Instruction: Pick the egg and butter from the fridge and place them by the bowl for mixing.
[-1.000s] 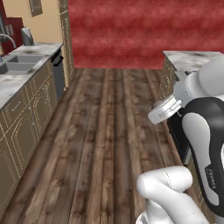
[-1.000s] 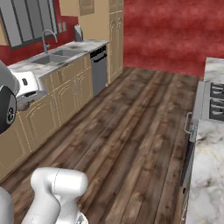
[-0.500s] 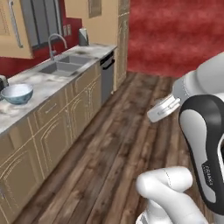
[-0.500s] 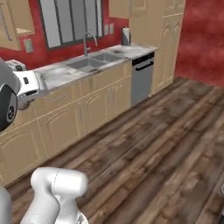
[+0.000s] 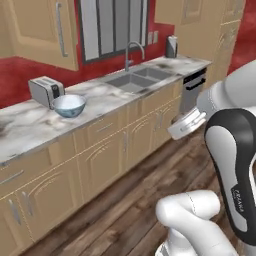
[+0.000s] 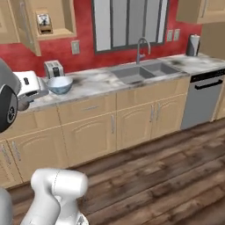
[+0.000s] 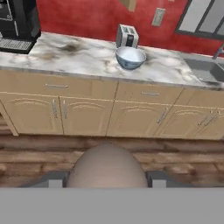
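Note:
In the hand view a brownish-tan egg [image 7: 107,164] sits between the two dark fingertips of my gripper [image 7: 107,180], which is shut on it. The egg hangs above the wooden floor, well short of the counter. The bowl [image 7: 130,57], white inside and bluish-grey outside, stands on the marble counter [image 7: 65,54] just in front of a toaster [image 7: 127,36]. It is also in the base views as the bowl [image 5: 69,105] and the bowl [image 6: 59,84]. The butter and the fridge are out of view.
A double sink [image 6: 143,70] with a tap is set in the counter right of the bowl, and a dishwasher [image 6: 202,103] stands beyond it. A black coffee machine [image 7: 17,22] stands at the counter's left end. Tan cabinets [image 7: 109,116] run below the counter.
The whole picture has swung as the base turned, from looking down the floor to facing the counter with the sink, bowl and toaster. The grip on the egg is unchanged.

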Tool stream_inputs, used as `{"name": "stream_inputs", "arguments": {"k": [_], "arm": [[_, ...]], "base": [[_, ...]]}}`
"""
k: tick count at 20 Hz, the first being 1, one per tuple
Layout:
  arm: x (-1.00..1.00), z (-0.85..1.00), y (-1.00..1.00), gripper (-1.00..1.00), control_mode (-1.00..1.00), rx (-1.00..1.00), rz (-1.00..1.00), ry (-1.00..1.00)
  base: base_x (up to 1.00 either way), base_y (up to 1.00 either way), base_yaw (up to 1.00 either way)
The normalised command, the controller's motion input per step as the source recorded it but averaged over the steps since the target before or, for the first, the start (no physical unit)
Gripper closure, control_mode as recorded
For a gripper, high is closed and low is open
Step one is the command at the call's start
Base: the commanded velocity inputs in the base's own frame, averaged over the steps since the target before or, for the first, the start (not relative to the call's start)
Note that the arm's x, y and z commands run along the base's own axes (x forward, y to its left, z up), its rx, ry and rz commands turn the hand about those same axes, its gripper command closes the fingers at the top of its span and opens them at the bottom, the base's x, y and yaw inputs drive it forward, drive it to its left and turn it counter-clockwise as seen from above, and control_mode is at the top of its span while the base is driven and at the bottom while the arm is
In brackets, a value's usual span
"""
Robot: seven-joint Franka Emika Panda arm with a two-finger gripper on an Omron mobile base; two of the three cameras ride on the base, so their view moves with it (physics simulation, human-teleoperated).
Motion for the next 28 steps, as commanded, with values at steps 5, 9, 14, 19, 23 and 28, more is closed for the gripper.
{"name": "stream_inputs", "arguments": {"k": [5, 9, 14, 19, 23, 28], "arm": [[0.00, 0.00, 0.00, 1.00, 1.00, 0.00, 0.00, 0.00], [0.00, 0.00, 0.00, 1.00, 1.00, 0.00, 0.00, 0.00], [0.00, 0.00, 0.00, 1.00, 1.00, 0.00, 0.00, 0.00], [0.00, 0.00, 0.00, 1.00, 1.00, 0.00, 0.00, 0.00], [0.00, 0.00, 0.00, 1.00, 1.00, 0.00, 0.00, 0.00], [0.00, 0.00, 0.00, 1.00, 1.00, 0.00, 0.00, 0.00]], "base": [[1.00, -0.76, 0.44], [1.00, -0.93, 0.34], [1.00, -0.69, 0.34], [1.00, -0.13, 0.31], [0.95, -0.04, 0.16], [0.56, 0.00, 0.00]]}}
